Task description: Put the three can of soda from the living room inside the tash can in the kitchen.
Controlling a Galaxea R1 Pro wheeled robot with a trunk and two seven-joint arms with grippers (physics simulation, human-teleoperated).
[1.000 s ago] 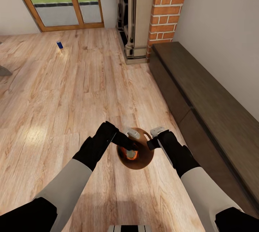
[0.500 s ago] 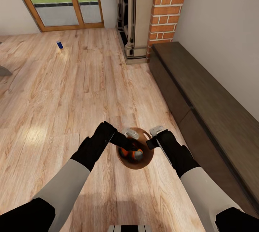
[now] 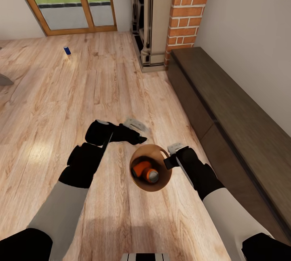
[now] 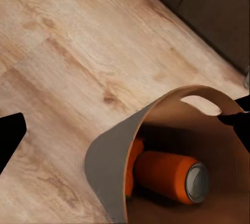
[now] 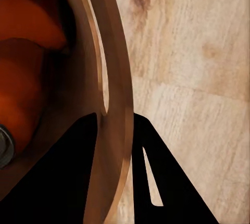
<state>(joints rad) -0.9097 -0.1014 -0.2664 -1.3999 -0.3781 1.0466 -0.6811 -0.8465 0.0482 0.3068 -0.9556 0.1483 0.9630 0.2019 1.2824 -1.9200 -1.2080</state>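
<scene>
At the far left of the head view, well up the wood floor (image 3: 60, 103) near the glass doors (image 3: 64, 0), the dark blue can (image 3: 67, 50) stands upright, well apart from the robot. Nearer in, the left gripper (image 3: 135, 125) hangs over bare floor just beside the trash can (image 3: 150, 185), off its rim; it holds nothing, though how wide its fingers stand I cannot tell from these views. The trash can sits between the two arms, and the two orange cans (image 4: 167, 174) lie on their sides at its bottom (the left wrist view shows one with its silvery top turned outward, the other partly hidden behind the wall). On the can's right side the right gripper (image 3: 169, 155) is closed on the rim: in the right wrist view one dark finger (image 5: 62, 172) lies inside the wall and the other outside, by the handle slot. Further right runs a low dark bench (image 3: 226, 115) along the wall, below the brick fireplace (image 3: 188, 10).

The risk, as I judge it, lies in that one-sided rim grip: if the can is lifted or carried, it could tilt and spill the orange cans. The blue can is still to be fetched.
</scene>
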